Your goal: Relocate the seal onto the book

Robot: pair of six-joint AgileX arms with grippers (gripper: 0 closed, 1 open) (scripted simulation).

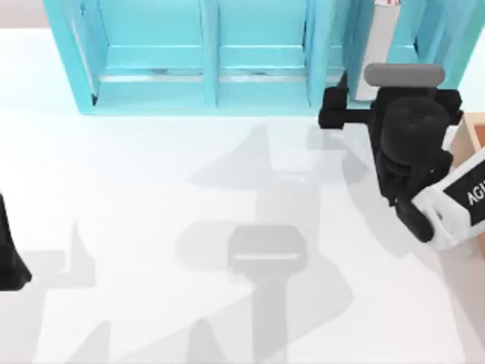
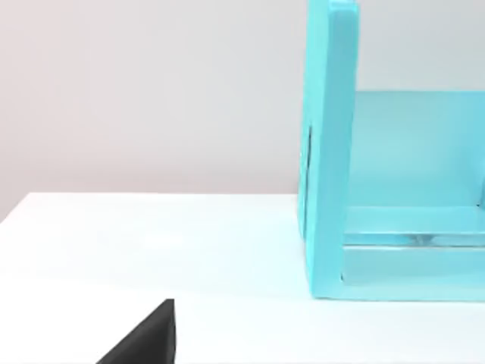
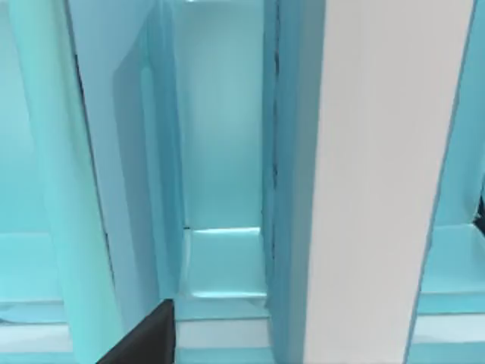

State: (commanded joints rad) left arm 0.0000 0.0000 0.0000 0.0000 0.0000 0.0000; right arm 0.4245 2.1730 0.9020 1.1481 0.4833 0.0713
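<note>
With my right gripper (image 1: 333,110) up at two o'clock against the light-blue shelf (image 1: 204,91), jaw state impossible to tell, I seem to be reaching for the book (image 3: 386,174) standing upright there, perhaps to draw it out.

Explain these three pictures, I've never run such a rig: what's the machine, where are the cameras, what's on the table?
Two robot arms work at a white table. One picture looks down from above; the others come from a camera on each wrist. The left arm sits parked at the left edge. The right gripper is up against the light-blue shelf unit, facing a white upright slab, probably the book's pages. An orange-brown box stands at the right edge. Whether anything is held, I cannot tell.
</note>
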